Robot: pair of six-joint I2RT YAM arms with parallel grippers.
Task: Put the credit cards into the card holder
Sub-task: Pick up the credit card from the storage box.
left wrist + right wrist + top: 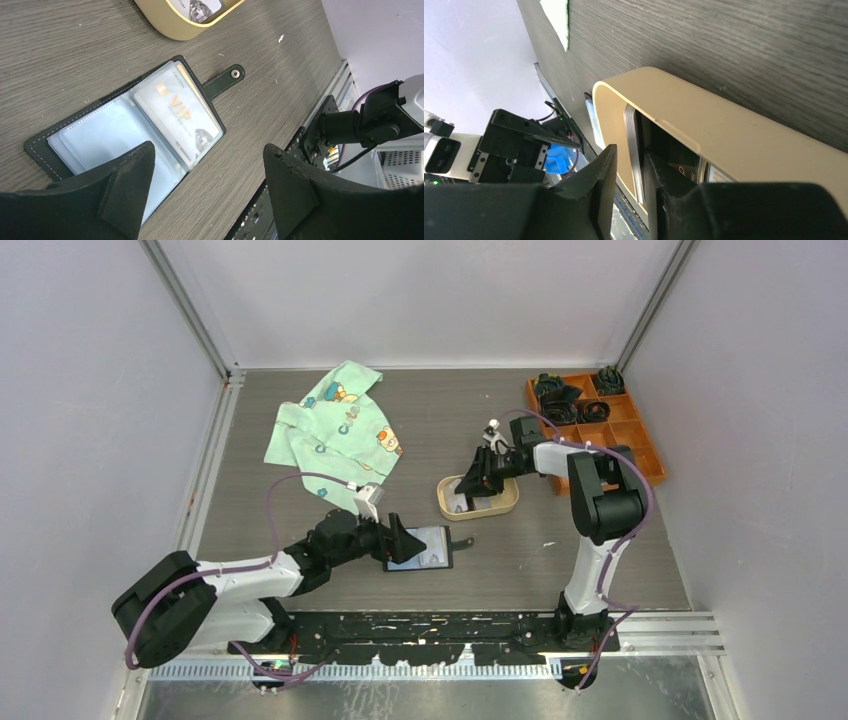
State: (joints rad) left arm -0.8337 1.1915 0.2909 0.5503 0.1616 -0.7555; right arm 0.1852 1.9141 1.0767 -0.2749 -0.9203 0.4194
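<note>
Holder (420,548) (125,135) lay open and flat near the middle of the table's near edge, clear sleeves up, with its snap tab (225,80) stretched toward the right side. One pale VIP card (177,117) sat in its right-hand sleeve; the left-hand sleeve looked bare. The left gripper (405,538) (207,147) hung over the holder's left side with its jaws spread wide and nothing between them.

The other cards (634,150) stood on edge as a thin stack inside one beige oval tray (500,508) (165,27) (704,125), just beyond the holder toward the table's centre. Their number could not be counted. The right gripper (470,485) (631,152) reached into the tray, its jaws drawn narrow astride the stack, with a sliver of gap showing on one side.

The table (560,550) was dark grey with a wood grain and carried a few pale specks. White walls closed it in on three sides, with metal posts in the two far corners and a metal rail along the near edge, where the two arms were bolted.

One mint cloth (335,430) with cartoon prints lay crumpled toward the far left corner. One orange box (640,450) with compartments sat at the far right corner, dark items in its far cells.
</note>
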